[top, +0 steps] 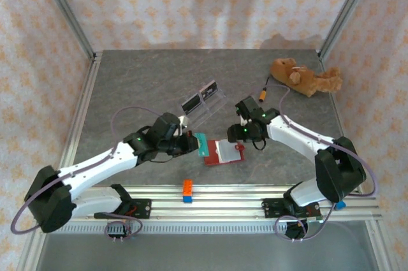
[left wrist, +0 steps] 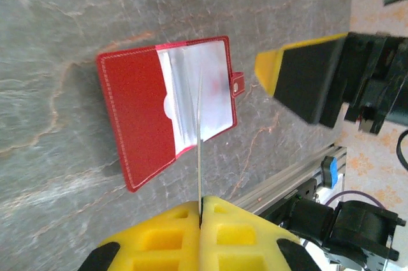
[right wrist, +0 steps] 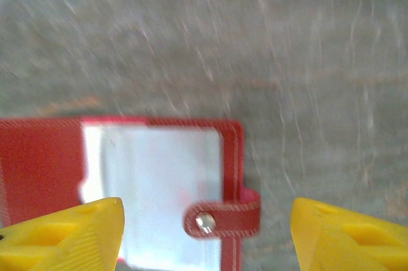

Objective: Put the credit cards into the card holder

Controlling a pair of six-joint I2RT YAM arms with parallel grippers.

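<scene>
The card holder [top: 224, 153] lies open on the table, red outside [left wrist: 137, 118] with pale clear sleeves inside. My left gripper [top: 194, 143] is shut on a teal-green credit card [top: 201, 145]. In the left wrist view that card [left wrist: 199, 156] shows edge-on, rising from the pinched yellow pads [left wrist: 223, 226] to over the sleeves. My right gripper [top: 237, 132] hovers open over the holder's right edge. Its yellow fingers straddle the snap tab [right wrist: 223, 219], apart from it. Two dark cards with white parts [top: 208, 92] stand in a clear tray.
The clear plastic tray [top: 213, 106] sits just behind the holder at mid-table. A brown plush toy [top: 306, 76] lies at the back right. An orange and blue brick [top: 188, 190] rests on the front rail. Metal frame posts border the table.
</scene>
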